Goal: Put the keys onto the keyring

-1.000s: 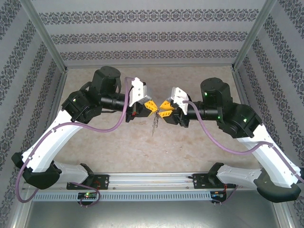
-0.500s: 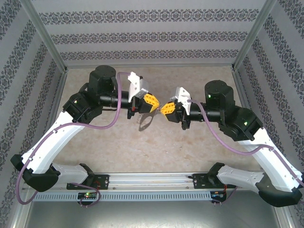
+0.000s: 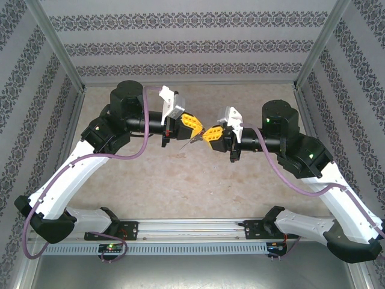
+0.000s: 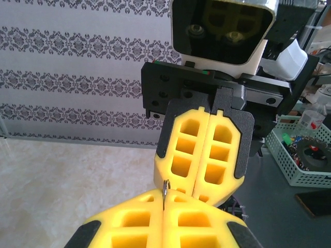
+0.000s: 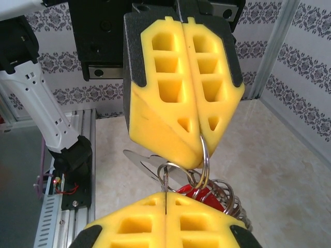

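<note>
Table [image 3: 180, 180]: beige marbled top. Walls [image 3: 192, 42]: white paper w/ grey damask bands, on 3 sides, at 9, 12 & 3 o'clock in top view. Metal post [image 3: 55, 45] at approx 11 o'clock, second post [image 3: 323, 42] at 1 o'clock. Grey metal sheet [image 3: 192, 274] along 6 o'clock edge. Left wrist view, 3 o'clock: pale green slotted basket [image 4: 305, 175] on a dark surface [image 4: 269, 206], w/ small odds & ends inside, incl. a dark round item [image 4: 312, 153] w/ red centre. Clear cup [image 4: 313, 120] just behind the basket.
</note>
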`<state>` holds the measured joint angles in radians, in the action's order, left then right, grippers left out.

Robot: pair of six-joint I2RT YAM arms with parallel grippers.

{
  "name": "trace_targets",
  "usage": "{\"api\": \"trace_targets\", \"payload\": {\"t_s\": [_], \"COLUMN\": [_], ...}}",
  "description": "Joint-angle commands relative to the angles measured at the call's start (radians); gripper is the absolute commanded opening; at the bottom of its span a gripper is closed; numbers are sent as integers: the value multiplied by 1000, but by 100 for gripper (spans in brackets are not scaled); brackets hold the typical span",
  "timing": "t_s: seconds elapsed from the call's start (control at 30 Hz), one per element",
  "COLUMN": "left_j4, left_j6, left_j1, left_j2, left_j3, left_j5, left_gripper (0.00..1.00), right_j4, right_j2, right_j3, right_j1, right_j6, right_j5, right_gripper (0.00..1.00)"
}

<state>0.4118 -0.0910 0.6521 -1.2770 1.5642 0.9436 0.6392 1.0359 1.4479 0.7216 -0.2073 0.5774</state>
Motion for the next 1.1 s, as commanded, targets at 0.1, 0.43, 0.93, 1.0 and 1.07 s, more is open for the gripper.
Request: {"api": "trace_targets", "payload": {"t_s": [0.1, 0.43, 0.93, 1.0, 1.07], "left_j4": [-132, -195, -235, -239, -246], "left_j6": [55, 104, 139, 142, 146], "left_j1": [-14, -23, -42, -43, -42], "left_j2": [39, 60, 43, 41, 42], "left_j3": [-24, -52, -45, -44, -46], "left_j5": [45, 65, 106, 111, 113], "left_gripper": [0, 0, 0, 0, 0], "right_j4": [-70, -97, -134, -141, -157], "right_j2": [32, 40, -18, -10, -7], "right_j3": [-4, -4, -25, -18, -17], "right_j1": [-9, -9, -38, -38, -39], "right_j6": [32, 48, 77, 75, 80], "right_j5": [34, 41, -35, -27, -16], "right_gripper": [5, 9, 23, 23, 22]}}
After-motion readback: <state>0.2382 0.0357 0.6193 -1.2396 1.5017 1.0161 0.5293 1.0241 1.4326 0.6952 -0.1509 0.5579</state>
